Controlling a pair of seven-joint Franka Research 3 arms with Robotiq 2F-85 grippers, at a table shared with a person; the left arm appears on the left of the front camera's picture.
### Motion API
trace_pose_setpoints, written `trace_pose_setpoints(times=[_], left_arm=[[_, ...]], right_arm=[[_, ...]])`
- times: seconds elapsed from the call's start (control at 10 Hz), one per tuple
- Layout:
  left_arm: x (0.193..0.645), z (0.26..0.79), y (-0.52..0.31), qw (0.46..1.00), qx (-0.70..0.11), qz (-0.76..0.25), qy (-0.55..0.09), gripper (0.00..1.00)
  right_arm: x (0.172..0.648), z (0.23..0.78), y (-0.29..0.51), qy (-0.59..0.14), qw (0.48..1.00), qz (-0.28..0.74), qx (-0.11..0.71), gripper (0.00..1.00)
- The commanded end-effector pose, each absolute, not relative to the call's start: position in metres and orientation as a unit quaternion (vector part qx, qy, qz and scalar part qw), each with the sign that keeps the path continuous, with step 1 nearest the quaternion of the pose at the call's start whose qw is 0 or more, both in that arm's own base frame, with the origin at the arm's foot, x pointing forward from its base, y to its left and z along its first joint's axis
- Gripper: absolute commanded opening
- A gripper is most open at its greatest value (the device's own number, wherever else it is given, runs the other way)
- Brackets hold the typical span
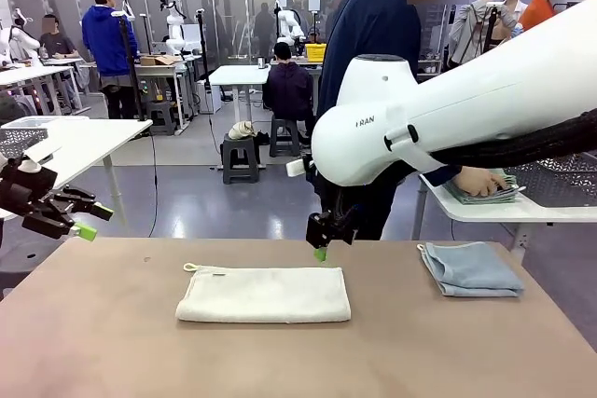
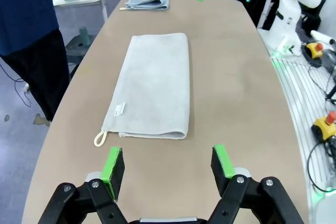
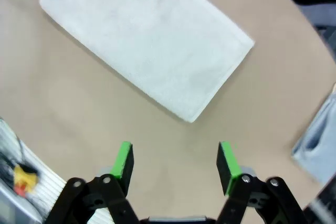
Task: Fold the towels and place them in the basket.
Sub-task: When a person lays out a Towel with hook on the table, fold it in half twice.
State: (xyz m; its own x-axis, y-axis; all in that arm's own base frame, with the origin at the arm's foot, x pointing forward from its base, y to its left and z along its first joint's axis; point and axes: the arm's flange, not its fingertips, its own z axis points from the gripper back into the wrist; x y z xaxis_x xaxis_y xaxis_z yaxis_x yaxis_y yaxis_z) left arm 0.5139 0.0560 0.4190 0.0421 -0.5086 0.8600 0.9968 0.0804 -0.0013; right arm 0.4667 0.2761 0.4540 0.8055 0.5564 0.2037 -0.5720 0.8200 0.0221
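A cream-white towel (image 1: 264,295) lies folded into a long rectangle at the middle of the table, its corner loop at the left end. In the left wrist view this towel (image 2: 155,85) stretches away from my left gripper (image 2: 168,166), which is open and empty just short of the loop end. At the table's left edge the left gripper (image 1: 93,219) hangs above the surface. My right gripper (image 1: 322,249) hovers open over the towel's far right corner, and its wrist view shows the towel (image 3: 147,40) below the right gripper (image 3: 176,162). A pale blue-grey towel (image 1: 469,268) lies folded at the right. A dark mesh basket (image 1: 560,179) stands on the side table.
A person in navy stands at the far side with a hand (image 1: 480,182) on a stack of green cloths on the white side table (image 1: 522,212). A paler mesh basket (image 1: 19,142) sits on another table far left. Bare tabletop (image 1: 280,361) lies in front of the towels.
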Motion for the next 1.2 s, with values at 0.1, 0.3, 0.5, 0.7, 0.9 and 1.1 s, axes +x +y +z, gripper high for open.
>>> trace_pose_setpoints(times=[0.1,0.3,0.5,0.7,0.9,1.1], left_arm=[[0.513,0.42,0.055,0.635,-0.335,-0.594,-0.362,0.85],[0.513,0.42,0.055,0.635,-0.335,-0.594,-0.362,0.85],[0.513,0.42,0.055,0.635,-0.335,-0.594,-0.362,0.85],[0.513,0.42,0.055,0.635,-0.335,-0.594,-0.362,0.85],[0.513,0.42,0.055,0.635,-0.335,-0.594,-0.362,0.85],[0.513,0.42,0.055,0.635,-0.335,-0.594,-0.362,0.85]], right_arm=[[0.448,0.433,0.294,-0.079,0.994,0.07,0.004,0.8],[0.45,0.422,0.302,-0.112,0.994,0.007,-0.005,0.8],[0.458,0.415,0.3,-0.122,0.993,-0.01,-0.006,1.0],[0.452,0.422,0.292,-0.107,0.994,0.0,0.001,1.0],[0.452,0.422,0.292,-0.107,0.994,0.0,0.001,1.0],[0.457,0.41,0.288,-0.127,0.992,-0.002,0.02,1.0]])
